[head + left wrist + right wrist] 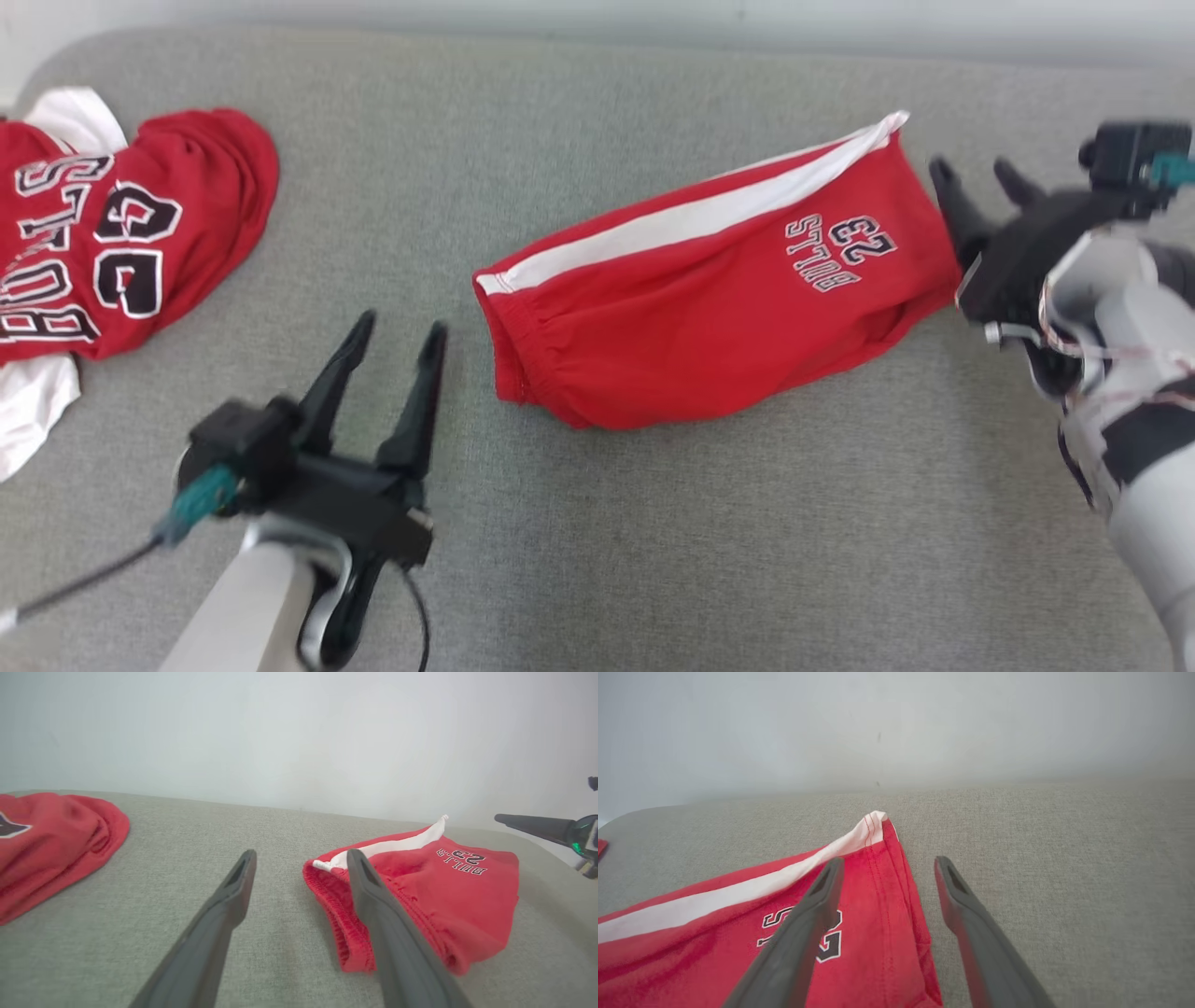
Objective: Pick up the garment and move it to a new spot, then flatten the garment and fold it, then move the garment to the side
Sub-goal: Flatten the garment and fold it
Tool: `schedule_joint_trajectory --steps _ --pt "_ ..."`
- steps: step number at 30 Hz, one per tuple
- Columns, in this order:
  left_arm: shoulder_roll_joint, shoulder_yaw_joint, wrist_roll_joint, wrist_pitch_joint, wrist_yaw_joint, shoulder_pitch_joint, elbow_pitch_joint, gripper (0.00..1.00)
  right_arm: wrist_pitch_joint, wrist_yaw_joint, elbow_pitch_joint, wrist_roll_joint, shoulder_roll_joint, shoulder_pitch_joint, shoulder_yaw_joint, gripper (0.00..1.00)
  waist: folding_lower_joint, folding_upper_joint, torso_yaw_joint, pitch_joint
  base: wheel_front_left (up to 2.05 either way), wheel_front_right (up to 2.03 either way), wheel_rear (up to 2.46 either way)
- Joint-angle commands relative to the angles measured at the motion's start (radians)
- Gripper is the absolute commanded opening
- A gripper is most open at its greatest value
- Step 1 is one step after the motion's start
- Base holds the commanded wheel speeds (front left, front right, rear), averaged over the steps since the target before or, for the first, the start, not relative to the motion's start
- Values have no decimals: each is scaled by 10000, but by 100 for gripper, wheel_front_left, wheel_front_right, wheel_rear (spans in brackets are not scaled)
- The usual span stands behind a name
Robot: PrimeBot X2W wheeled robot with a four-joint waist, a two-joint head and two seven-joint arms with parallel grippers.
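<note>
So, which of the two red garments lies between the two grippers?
The red shorts with the white side stripe, between the left gripper and the right gripper. The red jersey lies apart, at the far left.

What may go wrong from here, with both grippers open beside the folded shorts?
1. The shorts look loosely folded; if the right gripper pinches only the top layer at the hem, the fold may open.
2. The red jersey lies at the left; shorts pushed that way may land on it.

bright, even diffuse light; faint soft shadows; head view slightly blurred; wrist views edge-distorted.
</note>
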Motion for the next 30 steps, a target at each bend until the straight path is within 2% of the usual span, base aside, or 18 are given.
schedule_joint_trajectory --steps 1,7,11,14,21,30 --pt "-121 441 543 -33 63 555 -220 100 -153 -23 -99 204 -179 423 224 100 2 0 -142 -405 0 0 0" --pt "-955 2117 1994 -33 101 1966 -1042 100 -410 -23 -92 681 -599 1183 702 100 2 0 -62 -541 0 0 0" --pt "-1578 3189 2780 -33 92 2687 -1644 100 -583 -23 86 866 -689 1353 863 100 2 0 48 -513 0 0 0" --pt "-1889 3630 3168 -33 51 3110 -1861 100 -664 -23 284 995 -622 1294 959 100 2 0 139 -449 0 0 0" --pt "-2077 4100 3363 -33 3 3605 -1847 100 -956 -23 1050 1077 -418 966 986 100 2 0 332 -365 0 0 0" --pt "-2078 3802 2852 -33 22 3785 -1762 100 -608 -23 2125 963 -124 824 1478 100 2 0 679 -401 0 0 0"
